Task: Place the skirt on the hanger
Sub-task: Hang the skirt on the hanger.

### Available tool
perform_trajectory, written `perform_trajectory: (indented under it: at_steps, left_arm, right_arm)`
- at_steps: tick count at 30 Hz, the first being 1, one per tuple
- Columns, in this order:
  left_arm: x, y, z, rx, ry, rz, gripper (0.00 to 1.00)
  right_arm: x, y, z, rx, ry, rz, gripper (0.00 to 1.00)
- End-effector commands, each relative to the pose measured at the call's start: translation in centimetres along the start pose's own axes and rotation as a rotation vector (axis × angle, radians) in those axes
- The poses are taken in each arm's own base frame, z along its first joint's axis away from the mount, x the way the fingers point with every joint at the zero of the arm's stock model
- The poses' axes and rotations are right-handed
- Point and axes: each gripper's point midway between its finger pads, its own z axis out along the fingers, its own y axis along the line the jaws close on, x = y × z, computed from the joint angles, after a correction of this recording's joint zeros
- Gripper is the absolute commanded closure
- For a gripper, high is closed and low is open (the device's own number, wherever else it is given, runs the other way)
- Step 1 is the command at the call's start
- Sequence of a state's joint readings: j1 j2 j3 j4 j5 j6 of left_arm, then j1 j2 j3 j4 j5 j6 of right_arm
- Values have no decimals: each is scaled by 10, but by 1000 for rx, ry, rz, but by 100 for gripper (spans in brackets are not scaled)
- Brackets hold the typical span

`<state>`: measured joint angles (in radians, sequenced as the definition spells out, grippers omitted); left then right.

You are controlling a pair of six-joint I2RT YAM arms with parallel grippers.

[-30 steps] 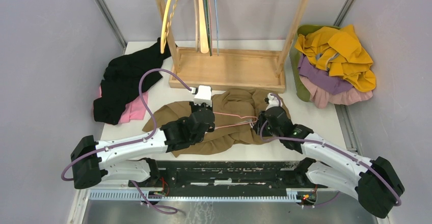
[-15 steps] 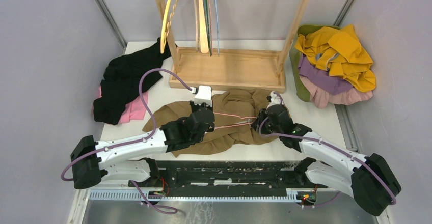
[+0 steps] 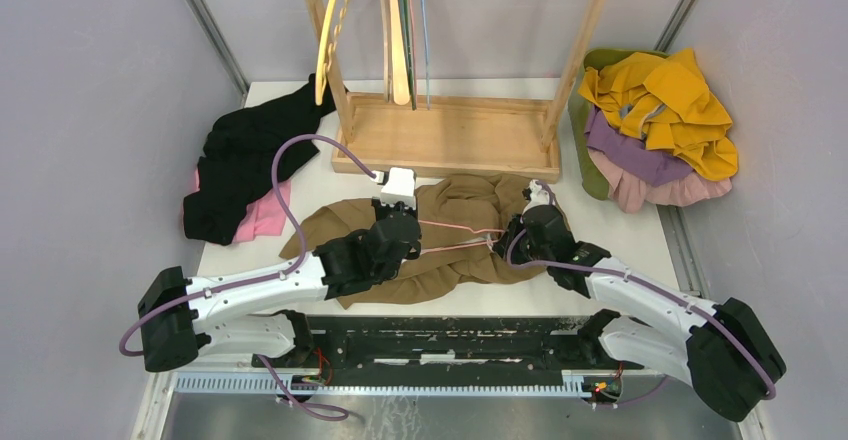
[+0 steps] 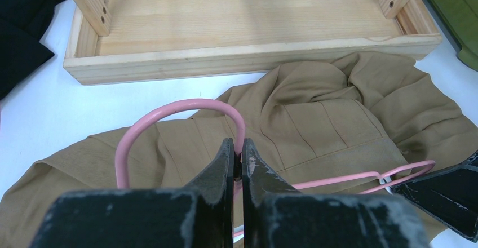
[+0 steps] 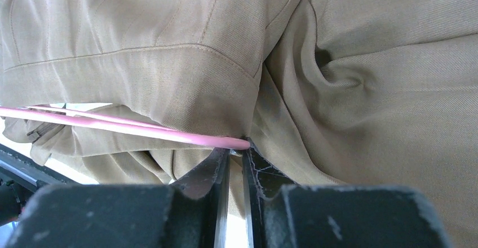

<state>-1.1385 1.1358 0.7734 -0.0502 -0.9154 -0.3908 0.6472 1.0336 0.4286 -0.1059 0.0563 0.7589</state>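
Note:
The brown skirt (image 3: 450,265) lies crumpled on the white table, in front of the wooden rack. A pink wire hanger (image 3: 455,228) lies across it. My left gripper (image 3: 408,228) is shut on the hanger's neck just below the hook (image 4: 169,110), its tips (image 4: 238,146) pinching the wire. My right gripper (image 3: 505,235) is at the hanger's right end. Its jaws (image 5: 237,150) stand very narrow, and a small metal clip at the end of the pink bar (image 5: 113,123) is pinched between the tips. Skirt fabric (image 5: 366,90) lies right behind them.
The wooden rack base (image 3: 450,135) stands just behind the skirt, with several hangers (image 3: 400,30) hanging above it. Black and pink clothes (image 3: 240,170) lie at the left. A green basket (image 3: 585,160) heaped with yellow and purple garments (image 3: 660,110) is at the right.
My right gripper has shifted slightly left onto the hanger's end and its jaws have narrowed. The left gripper, hanger and skirt have stayed put.

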Motion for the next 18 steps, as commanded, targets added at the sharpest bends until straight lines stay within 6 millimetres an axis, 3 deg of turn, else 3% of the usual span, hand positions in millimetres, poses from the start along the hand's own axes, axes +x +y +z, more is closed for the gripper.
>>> perform_trajectory:
  at_steps: [1, 4, 9, 13, 18]
  left_arm:
    - [-30, 1, -2, -6, -70, -48, 96]
    - [-30, 1, -2, -8, -71, -41, 96]
    - [-28, 0, 0, -10, -64, -32, 96]
    - [-24, -2, 1, -7, -55, -28, 96]
    - [-22, -3, 2, -3, -50, -26, 96]
  right_arm:
    - [-13, 11, 0, -23, -24, 15, 81]
    - [-14, 14, -5, -34, -22, 24, 72]
    - [-22, 24, -28, -79, -48, 52, 70]
    - [-26, 30, -39, -110, -64, 76, 71]
    - [-25, 31, -36, -120, -73, 99, 78]
